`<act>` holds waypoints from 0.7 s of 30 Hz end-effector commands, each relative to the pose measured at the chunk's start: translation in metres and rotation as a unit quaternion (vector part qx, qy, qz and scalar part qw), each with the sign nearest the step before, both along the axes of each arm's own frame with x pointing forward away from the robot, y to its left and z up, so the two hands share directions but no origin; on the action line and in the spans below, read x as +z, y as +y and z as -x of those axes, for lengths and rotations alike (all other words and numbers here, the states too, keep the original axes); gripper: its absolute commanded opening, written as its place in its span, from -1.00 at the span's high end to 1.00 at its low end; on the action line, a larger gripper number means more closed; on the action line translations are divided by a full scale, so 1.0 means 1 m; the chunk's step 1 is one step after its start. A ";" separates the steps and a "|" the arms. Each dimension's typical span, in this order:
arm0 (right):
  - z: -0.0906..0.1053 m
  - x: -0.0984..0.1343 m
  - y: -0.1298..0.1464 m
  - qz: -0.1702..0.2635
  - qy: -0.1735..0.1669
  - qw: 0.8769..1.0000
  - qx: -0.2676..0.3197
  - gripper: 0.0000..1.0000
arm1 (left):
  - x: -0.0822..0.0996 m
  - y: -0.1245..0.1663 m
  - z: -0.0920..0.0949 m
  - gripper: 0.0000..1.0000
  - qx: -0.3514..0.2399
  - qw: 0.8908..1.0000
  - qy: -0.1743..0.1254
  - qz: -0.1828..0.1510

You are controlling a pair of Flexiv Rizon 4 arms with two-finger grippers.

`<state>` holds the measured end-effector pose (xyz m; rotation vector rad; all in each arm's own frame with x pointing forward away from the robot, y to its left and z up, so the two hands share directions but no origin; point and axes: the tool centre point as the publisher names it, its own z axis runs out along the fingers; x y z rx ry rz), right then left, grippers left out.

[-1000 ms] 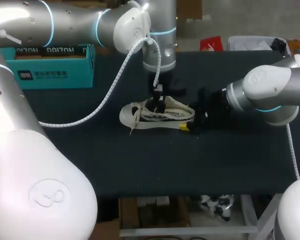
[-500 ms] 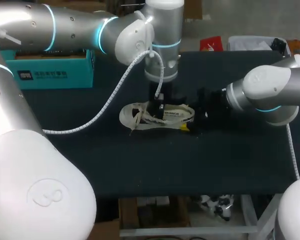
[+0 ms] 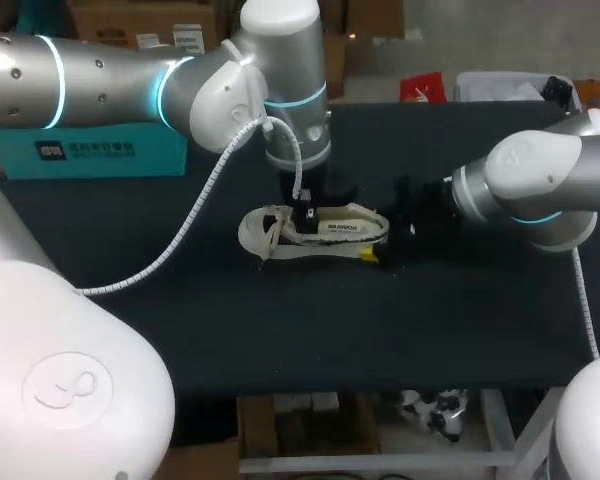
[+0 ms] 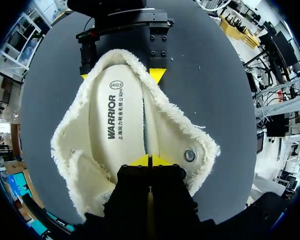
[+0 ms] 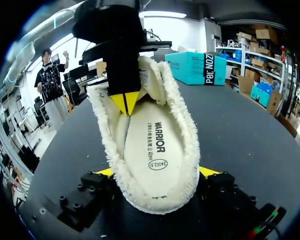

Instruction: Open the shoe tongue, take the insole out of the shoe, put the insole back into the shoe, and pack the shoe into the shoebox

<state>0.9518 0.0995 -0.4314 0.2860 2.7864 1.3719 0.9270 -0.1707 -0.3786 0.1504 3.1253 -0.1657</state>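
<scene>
The fleece-lined shoe [image 3: 315, 232] sits sole-down on the table [image 3: 430, 320], with the teal shoebox [image 3: 90, 150] well apart beyond its toe end. Right gripper [image 5: 157, 172]: fingers spread wide, clamping the shoe's heel from both sides. Left gripper [image 4: 149, 161]: tips pressed together inside the shoe's opening, over the insole [image 4: 117, 120] (any pinch on it cannot be seen). Expect a light, floppy upper and a thin, flexible insole; take the insole by its edge

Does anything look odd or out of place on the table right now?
Nothing spilled or damaged. The cream fleece-lined shoe lies splayed wide open, white insole inside, its heel held by the right tool; the left tool, shut, touches the insole's edge.
</scene>
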 end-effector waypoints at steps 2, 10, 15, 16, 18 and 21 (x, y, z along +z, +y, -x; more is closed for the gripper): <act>-0.001 -0.007 -0.001 0.000 0.000 1.000 0.000 1.00 | -0.007 0.000 -0.008 1.00 0.003 1.000 -0.009 0.011; -0.001 -0.007 -0.001 0.000 0.000 1.000 0.000 1.00 | -0.008 -0.012 -0.018 1.00 -0.007 1.000 0.008 0.013; -0.001 -0.007 -0.001 0.000 0.000 1.000 0.000 1.00 | -0.010 -0.015 -0.011 1.00 -0.015 1.000 0.012 0.001; -0.001 -0.007 -0.001 0.000 0.000 1.000 0.000 1.00 | -0.011 -0.015 -0.010 1.00 -0.015 1.000 0.011 0.001; -0.001 -0.007 -0.001 0.000 0.000 1.000 0.000 1.00 | -0.014 -0.015 -0.009 1.00 -0.016 1.000 0.011 0.000; -0.001 -0.007 -0.001 0.000 0.000 1.000 0.000 1.00 | -0.021 -0.015 -0.005 1.00 -0.019 1.000 0.016 -0.002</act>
